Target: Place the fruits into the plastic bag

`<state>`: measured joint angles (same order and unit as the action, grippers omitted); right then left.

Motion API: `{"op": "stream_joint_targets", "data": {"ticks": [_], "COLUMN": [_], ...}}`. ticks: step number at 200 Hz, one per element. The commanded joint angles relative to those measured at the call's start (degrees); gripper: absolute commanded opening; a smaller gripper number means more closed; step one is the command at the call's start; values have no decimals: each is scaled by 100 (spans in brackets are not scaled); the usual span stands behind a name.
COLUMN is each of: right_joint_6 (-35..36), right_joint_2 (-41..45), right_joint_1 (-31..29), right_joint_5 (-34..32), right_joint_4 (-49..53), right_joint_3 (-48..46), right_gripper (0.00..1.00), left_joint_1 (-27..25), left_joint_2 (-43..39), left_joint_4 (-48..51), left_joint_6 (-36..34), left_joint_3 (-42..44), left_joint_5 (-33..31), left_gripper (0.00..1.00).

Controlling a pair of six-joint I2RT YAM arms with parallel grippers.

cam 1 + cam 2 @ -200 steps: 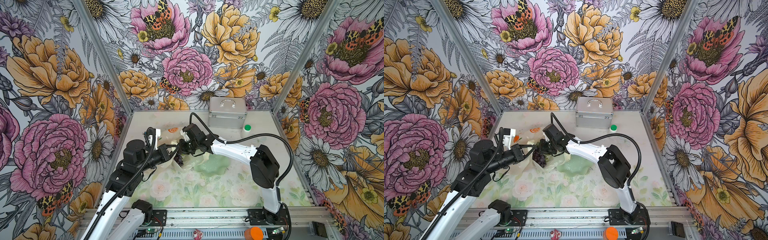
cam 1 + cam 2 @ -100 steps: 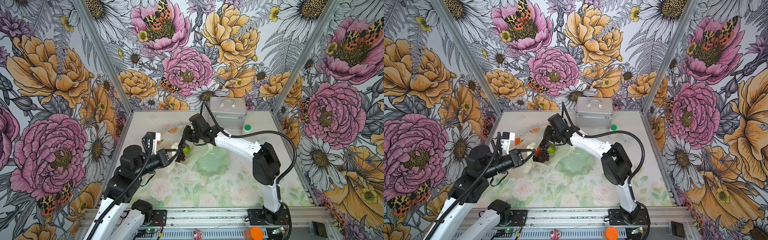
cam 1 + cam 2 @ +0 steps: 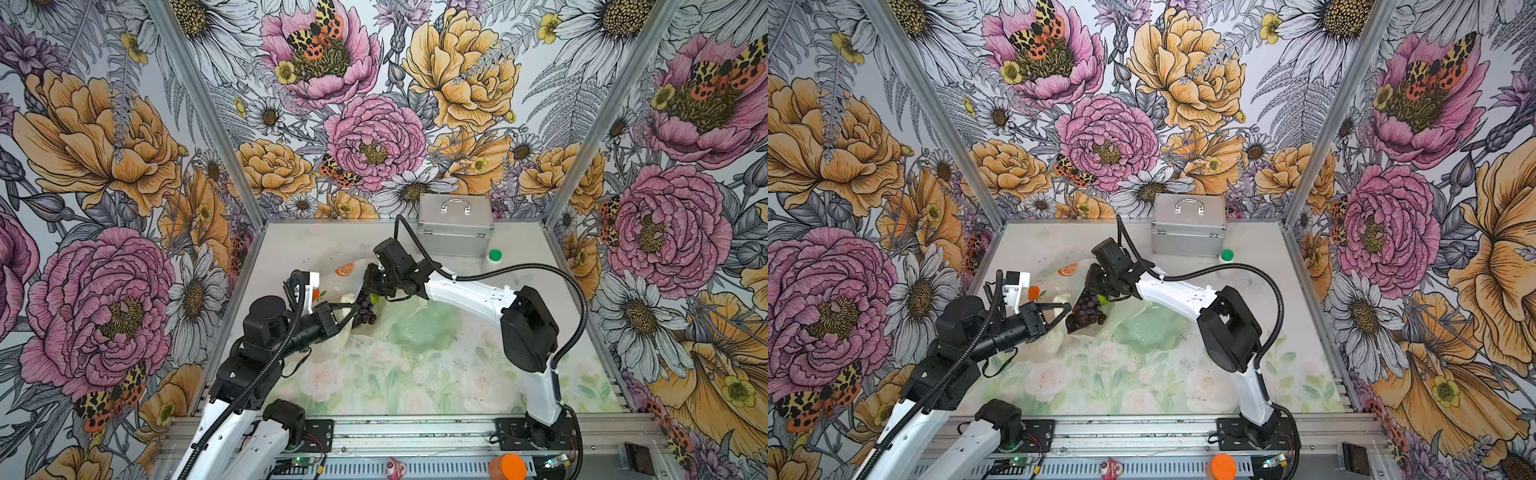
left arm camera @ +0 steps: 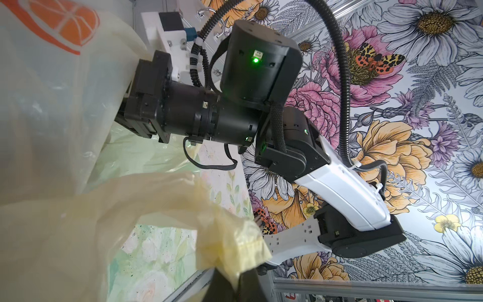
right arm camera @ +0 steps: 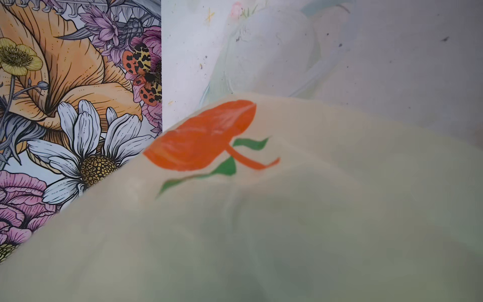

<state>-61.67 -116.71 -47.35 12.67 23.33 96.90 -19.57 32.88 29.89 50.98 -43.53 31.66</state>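
Left gripper (image 3: 1066, 309), lower centre-left in a top view, is clamped on a bunched edge of the plastic bag (image 4: 230, 235) (cream film sits pinched between its fingers in the wrist view). Just beyond, at mid-frame, the grape bunch (image 3: 1089, 309) (image 3: 1080, 309) sits against the right gripper, whose jaws cannot be made out. Farther back stands the silver case (image 3: 1187, 232).

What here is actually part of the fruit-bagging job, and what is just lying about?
Part of the job: plastic bag, purple grape bunch, small green fruit beside it.
Lying about: pale green dish, silver case, green-capped bottle, orange object on the front rail.
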Motion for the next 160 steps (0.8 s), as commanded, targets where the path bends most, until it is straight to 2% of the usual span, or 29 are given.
{"op": "stream_joint_targets", "data": {"ticks": [1,69,160], "right_joint_6": [136,169,-320], "right_joint_2": [-75,-512,-1210], "right_joint_1": [-139,-560,-546], "right_joint_5": [220,465,279], "right_joint_4": [-109,-103,73], "right_joint_3": [64,407,753], "right_gripper": [15,15,16], "left_joint_1": [59,76,59], "left_joint_2": [16,325,797], "left_joint_4": [-295,-461,-598], "left_joint_6": [164,36,-62], "left_joint_3": [116,51,-241], "left_joint_5": [-106,-29,76], "left_gripper": [0,0,0]}}
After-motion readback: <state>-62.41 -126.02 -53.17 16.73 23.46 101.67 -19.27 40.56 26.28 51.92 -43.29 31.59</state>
